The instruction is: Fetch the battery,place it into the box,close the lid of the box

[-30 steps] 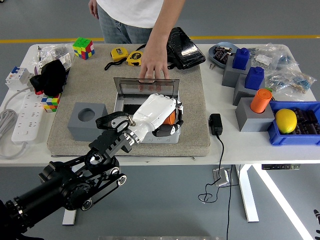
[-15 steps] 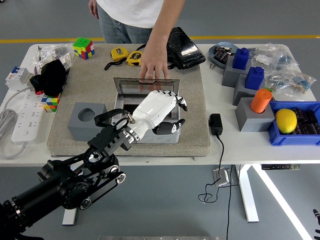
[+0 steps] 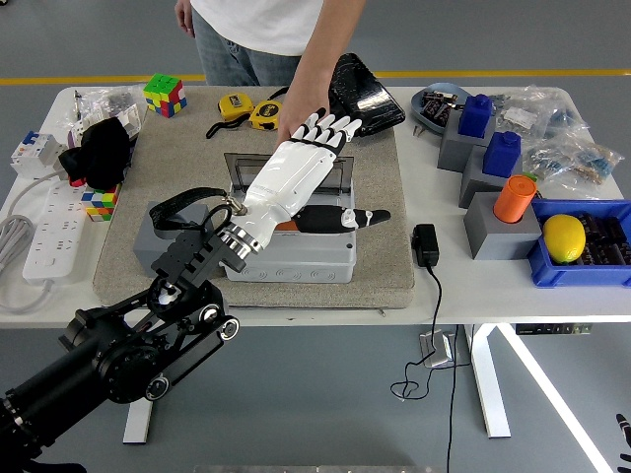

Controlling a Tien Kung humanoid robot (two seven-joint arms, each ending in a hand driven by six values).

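A white table [image 3: 296,301] under a grey mat [image 3: 385,236], clutter all round, and the grey box [image 3: 291,258] sits mid-mat with its clear lid [image 3: 335,175] standing open. The left hand [image 3: 296,177] hovers above the box, fingers [image 3: 325,128] stretched straight and apart, thumb out, holding nothing. Something orange, likely the battery [image 3: 285,225], peeks from inside the box under the palm, while a person's hand [image 3: 293,123] rests at the lid's far edge.

White table [image 3: 296,301]; grey mat [image 3: 385,246], power strip [image 3: 54,232], blue bin [image 3: 582,266].
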